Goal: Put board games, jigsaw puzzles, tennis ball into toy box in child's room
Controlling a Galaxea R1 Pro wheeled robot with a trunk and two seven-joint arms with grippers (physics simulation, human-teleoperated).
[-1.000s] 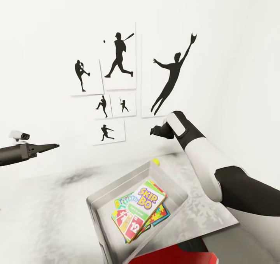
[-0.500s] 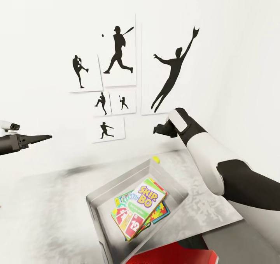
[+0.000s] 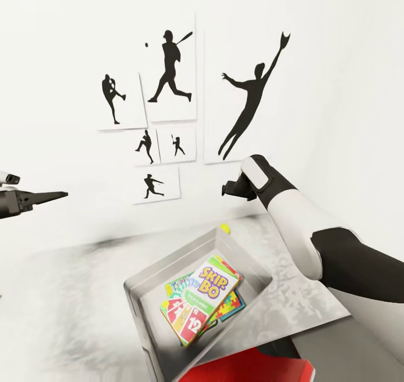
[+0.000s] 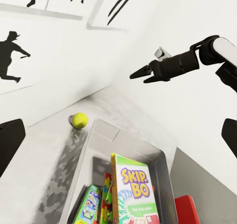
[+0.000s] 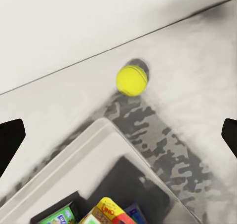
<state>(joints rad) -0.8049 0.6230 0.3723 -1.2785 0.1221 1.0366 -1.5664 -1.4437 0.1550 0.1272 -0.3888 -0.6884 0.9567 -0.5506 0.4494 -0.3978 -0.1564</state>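
The tennis ball (image 5: 131, 80) is the one toy outside the toy box (image 3: 163, 269) that you can see here; it lies on the surface (image 3: 67, 292) just beside the far corner of the box, close to the wall (image 3: 314, 62) with the baseball silhouettes (image 3: 168, 67). You should expect it to be light, with a felt skin that does not slip much in a grip, and a little springy, but being round it will probably roll away at the smallest push from one side. I think the best hold is across its middle, with one finger on each side, coming down from above so that both fingers meet it together. The wall is near, so there seems to be little room to come from behind. Your right gripper (image 3: 231, 189) hangs in the air above that corner, well apart from the ball; in the right wrist view its fingertips (image 5: 11, 137) stand far apart at the two edges, so the jaws are spread wide and hold nothing. Your left gripper (image 3: 53, 195) points toward the wall at the left side, also in the air; in the left wrist view its jaws are released wide too, and they carry nothing. Inside the box the Skip-Bo box (image 3: 210, 292) lies on top of the other colourful boxes.
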